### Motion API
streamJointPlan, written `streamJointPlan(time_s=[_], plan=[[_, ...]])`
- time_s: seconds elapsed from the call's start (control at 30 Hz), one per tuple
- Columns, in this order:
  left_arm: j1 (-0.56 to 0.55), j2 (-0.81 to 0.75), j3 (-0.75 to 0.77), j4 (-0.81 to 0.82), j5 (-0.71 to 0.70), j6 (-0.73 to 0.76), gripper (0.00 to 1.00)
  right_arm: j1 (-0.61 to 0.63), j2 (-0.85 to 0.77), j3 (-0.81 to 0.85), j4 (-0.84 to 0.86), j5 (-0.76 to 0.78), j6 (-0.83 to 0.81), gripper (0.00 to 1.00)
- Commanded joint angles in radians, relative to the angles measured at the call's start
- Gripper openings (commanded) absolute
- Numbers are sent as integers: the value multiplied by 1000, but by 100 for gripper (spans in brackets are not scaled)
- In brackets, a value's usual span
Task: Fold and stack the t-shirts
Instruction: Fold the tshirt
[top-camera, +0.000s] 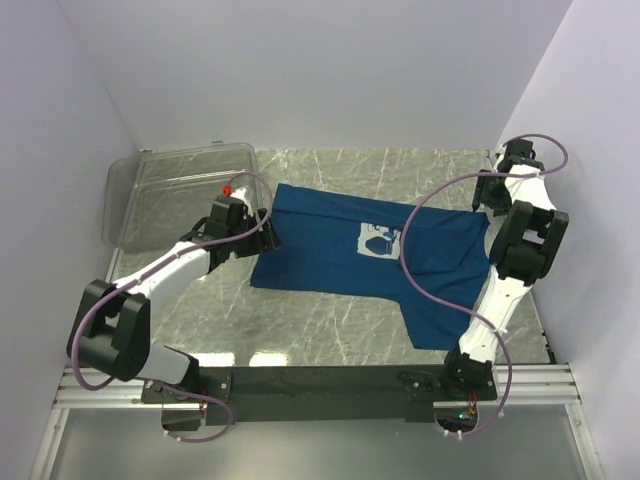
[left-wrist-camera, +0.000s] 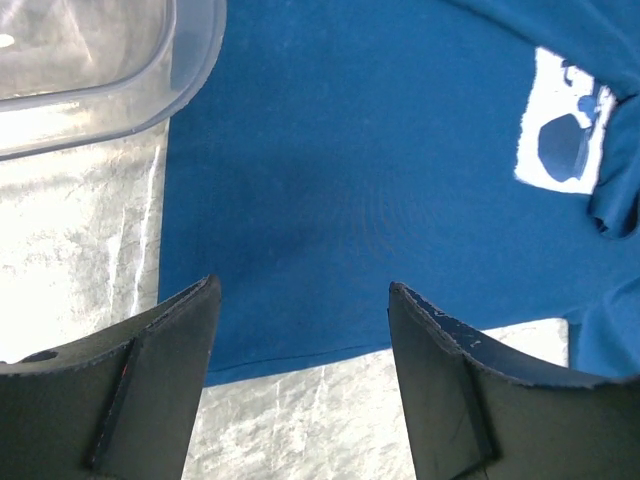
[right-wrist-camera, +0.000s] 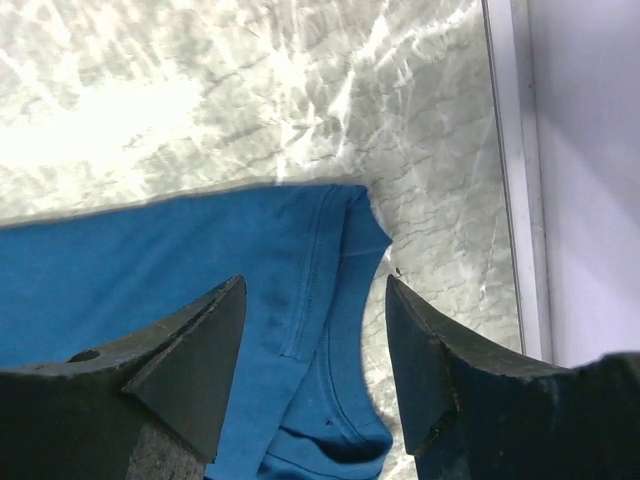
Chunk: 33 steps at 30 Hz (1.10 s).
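Observation:
One dark blue t-shirt lies spread on the marble table, with a pale square print near its middle and part of it folded over at the right. My left gripper is open and empty over the shirt's left edge. In the left wrist view the shirt, its hem and its print lie beyond the gripper. My right gripper is open and empty over the shirt's far right corner. In the right wrist view the gripper hangs above the collar and shoulder seam.
A clear plastic bin stands at the back left, its corner close to the shirt in the left wrist view. White walls close in the table on three sides. The right wall's base runs near the right gripper.

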Motion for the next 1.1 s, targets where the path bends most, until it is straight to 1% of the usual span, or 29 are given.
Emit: streamJointPlan(time_s=[0.0, 0.2, 0.33, 0.4, 0.43, 0.53, 0.57, 0.63, 0.73, 1.07], plan=[[3, 24, 61, 15, 20, 22, 73, -12, 29, 52, -26, 25, 19, 64], [8, 78, 116, -3, 33, 25, 73, -12, 96, 78, -36, 27, 27, 62], [11, 109, 141, -9, 34, 25, 73, -14, 115, 98, -50, 19, 27, 56], [12, 115, 147, -11, 36, 22, 73, -15, 121, 110, -52, 5, 25, 48], [12, 123, 151, -12, 36, 22, 72, -14, 127, 121, -50, -1, 24, 41], [12, 130, 159, -20, 36, 22, 72, -12, 139, 153, -52, -22, 15, 28], [14, 132, 161, -21, 33, 22, 72, -12, 144, 162, -52, -25, 10, 20], [15, 133, 161, -24, 30, 22, 72, -12, 150, 185, -49, -25, 5, 8], [19, 135, 164, -29, 31, 20, 72, -11, 168, 231, -47, -28, -2, 0], [29, 150, 201, -57, 19, 22, 72, 17, 253, 413, -21, 7, -18, 0]])
